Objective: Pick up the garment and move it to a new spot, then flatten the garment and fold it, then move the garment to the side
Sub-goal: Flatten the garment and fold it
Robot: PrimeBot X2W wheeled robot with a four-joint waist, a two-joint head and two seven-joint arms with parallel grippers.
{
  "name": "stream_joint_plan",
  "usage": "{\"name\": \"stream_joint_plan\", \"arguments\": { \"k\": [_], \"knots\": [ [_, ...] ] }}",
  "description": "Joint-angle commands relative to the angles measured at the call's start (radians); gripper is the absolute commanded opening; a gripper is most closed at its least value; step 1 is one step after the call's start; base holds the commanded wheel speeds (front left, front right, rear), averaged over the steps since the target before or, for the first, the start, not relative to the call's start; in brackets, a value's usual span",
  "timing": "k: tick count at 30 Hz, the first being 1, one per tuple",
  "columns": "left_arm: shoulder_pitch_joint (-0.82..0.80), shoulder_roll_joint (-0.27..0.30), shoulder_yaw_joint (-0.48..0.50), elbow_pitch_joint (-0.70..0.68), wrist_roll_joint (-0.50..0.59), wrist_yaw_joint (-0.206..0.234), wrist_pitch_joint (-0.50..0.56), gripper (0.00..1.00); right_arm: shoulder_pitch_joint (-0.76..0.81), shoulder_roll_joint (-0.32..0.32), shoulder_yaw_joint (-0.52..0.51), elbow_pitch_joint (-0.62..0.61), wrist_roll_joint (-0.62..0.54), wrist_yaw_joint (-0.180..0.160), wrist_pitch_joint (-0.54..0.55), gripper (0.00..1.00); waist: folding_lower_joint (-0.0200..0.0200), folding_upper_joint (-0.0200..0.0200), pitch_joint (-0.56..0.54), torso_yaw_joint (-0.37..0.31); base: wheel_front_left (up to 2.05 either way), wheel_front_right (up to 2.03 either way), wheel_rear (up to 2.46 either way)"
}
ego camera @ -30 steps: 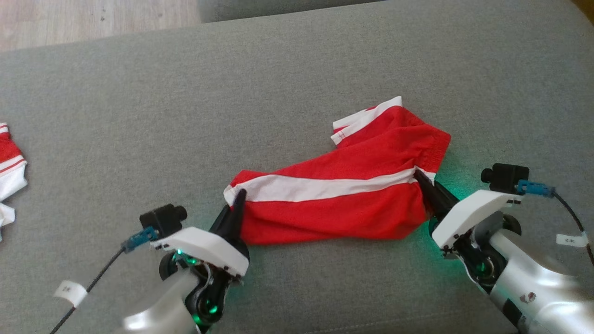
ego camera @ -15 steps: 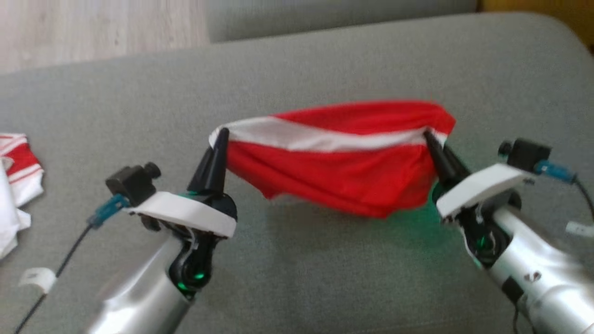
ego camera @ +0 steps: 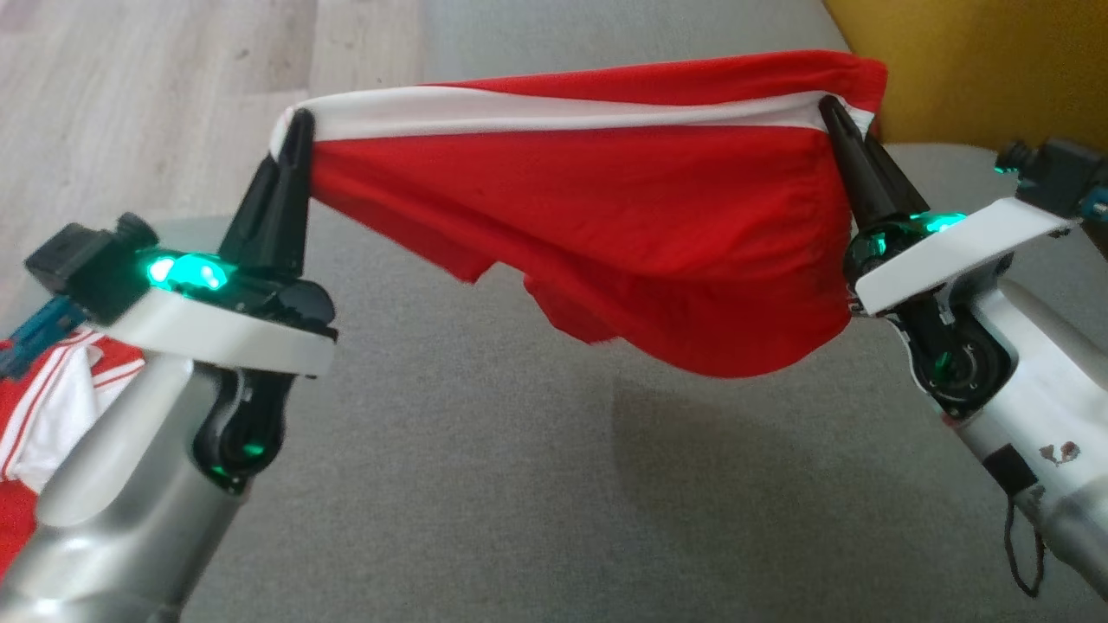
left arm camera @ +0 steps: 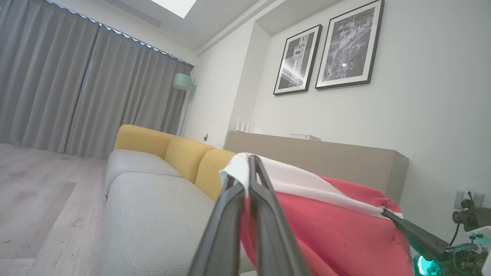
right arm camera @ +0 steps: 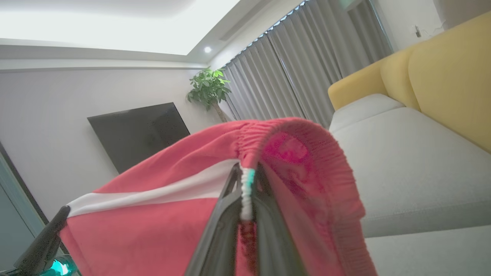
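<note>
**Head view, read from left to right.** At the left edge, another piece of red-and-white clothing (ego camera: 52,389) lies on the sofa seat (ego camera: 485,502), partly hidden by the left forearm. The left tool (ego camera: 299,121) points upward, its fingers closed on a white corner of the shorts (ego camera: 606,208). The left wrist view shows the same pinch at the left tool (left arm camera: 249,163).

The shorts hang in the air between the two tools, clear of the seat, and cast a shadow on the cushion below. A white stripe (ego camera: 554,111) runs taut along their top edge. The red cloth beneath it sags in a loose belly that is deepest toward the right.

The right tool (ego camera: 829,105) is closed on the other end of the stripe. In the right wrist view, the right tool (right arm camera: 245,180) bites the gathered elastic waistband (right arm camera: 299,130). A yellow backrest (ego camera: 969,69) stands behind it.

**Handling, as judged.**
- **Fabric:** The cloth looks thin, light and limp. It has no stiffness of its own, so it keeps a shape only while stretched. It is not fragile, but it may be smooth enough to creep out of narrow fingertips.
- **Best holds:** The thickened edges should grip best. These are the elastic waistband and the seamed corner at the far end of the stripe, which are the two points now pinched.
- **Lay-down:** Keeping the stripe taut should let the hanging part settle flat on the seat without bunching.
</note>
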Motion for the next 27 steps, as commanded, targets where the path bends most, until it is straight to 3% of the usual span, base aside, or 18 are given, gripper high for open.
{"name": "stream_joint_plan", "arguments": {
  "k": [1, 9, 17, 27],
  "knots": [
    [-0.063, 0.049, 0.063, -0.027, 0.002, -0.006, -0.009, 0.00, -0.036, -0.019, -0.016, -0.039, 0.011, -0.001, 0.005, 0.00, 0.0003, -0.0001, -0.014, 0.011, 0.00, 0.00, 0.00],
    [-0.022, 0.071, 0.059, -0.032, -0.015, -0.006, -0.009, 0.00, 0.004, -0.029, -0.012, -0.081, 0.022, -0.001, 0.048, 0.00, 0.0003, -0.0001, -0.014, 0.023, 0.00, 0.00, 0.00],
    [-0.008, 0.046, 0.039, 0.014, -0.005, -0.006, -0.009, 0.00, 0.027, 0.021, 0.005, -0.025, -0.006, -0.001, 0.052, 0.00, 0.0003, -0.0001, 0.020, 0.018, 0.00, 0.00, 0.00],
    [0.044, -0.018, 0.103, 0.038, 0.118, -0.006, -0.009, 0.00, 0.100, 0.170, 0.007, 0.029, -0.061, -0.001, -0.017, 0.00, 0.0003, -0.0001, 0.043, 0.027, 0.00, 0.00, 0.00]
  ]
}}
